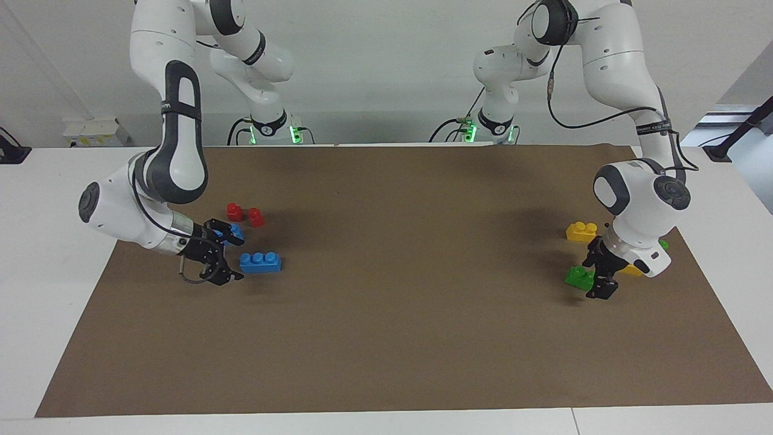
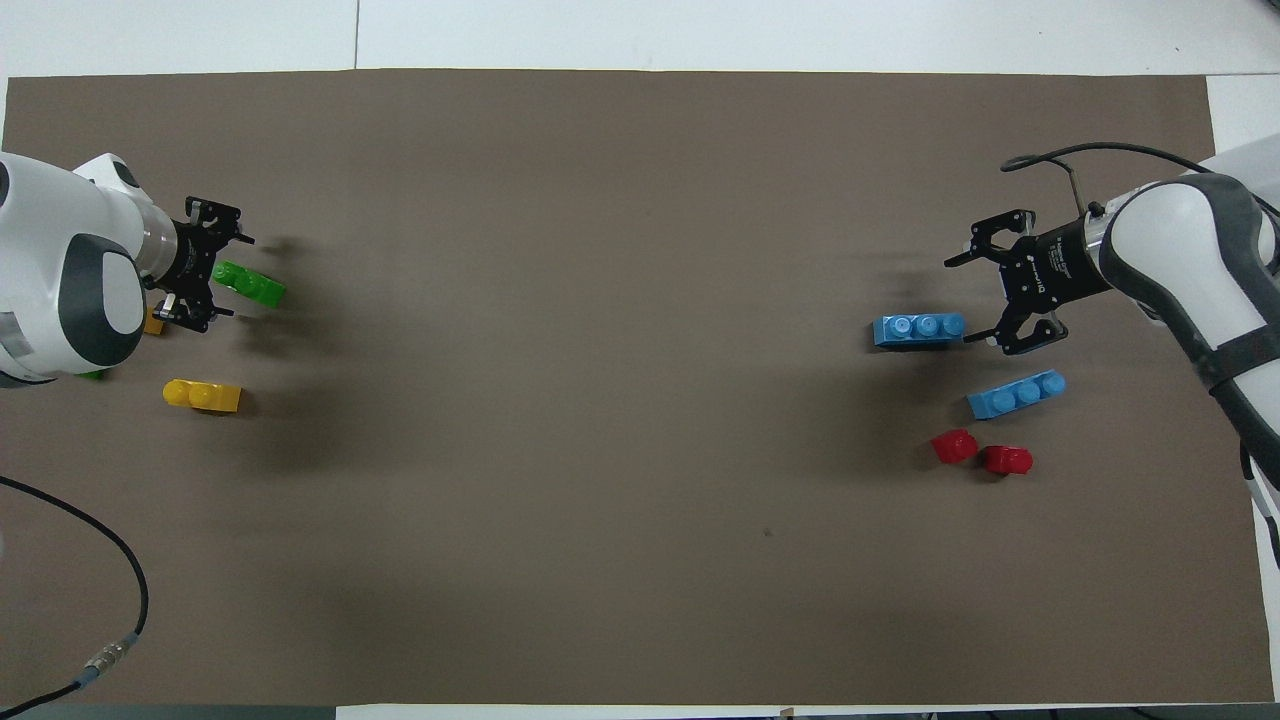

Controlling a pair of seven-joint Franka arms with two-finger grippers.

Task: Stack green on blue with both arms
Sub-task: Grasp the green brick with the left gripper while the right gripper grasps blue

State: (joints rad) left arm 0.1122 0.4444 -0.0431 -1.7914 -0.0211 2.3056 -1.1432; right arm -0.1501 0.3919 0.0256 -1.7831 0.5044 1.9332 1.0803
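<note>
A green brick (image 1: 578, 277) (image 2: 250, 285) lies on the brown mat toward the left arm's end. My left gripper (image 1: 598, 273) (image 2: 237, 277) is low at its end and open, a finger on each side of that end. A second green brick (image 1: 663, 244) shows as a sliver past the left wrist. A blue brick (image 1: 259, 261) (image 2: 920, 328) lies toward the right arm's end. My right gripper (image 1: 234, 260) (image 2: 962, 300) is open, its fingertips just at that brick's end. A second blue brick (image 2: 1015, 393) lies nearer the robots, partly hidden in the facing view.
Two red pieces (image 1: 234, 211) (image 2: 955, 445) lie nearer the robots than the blue bricks. One yellow brick (image 1: 581, 231) (image 2: 202, 395) sits near the green one; another yellow brick (image 1: 631, 270) is mostly hidden under the left wrist. A brown mat (image 2: 640, 400) covers the table.
</note>
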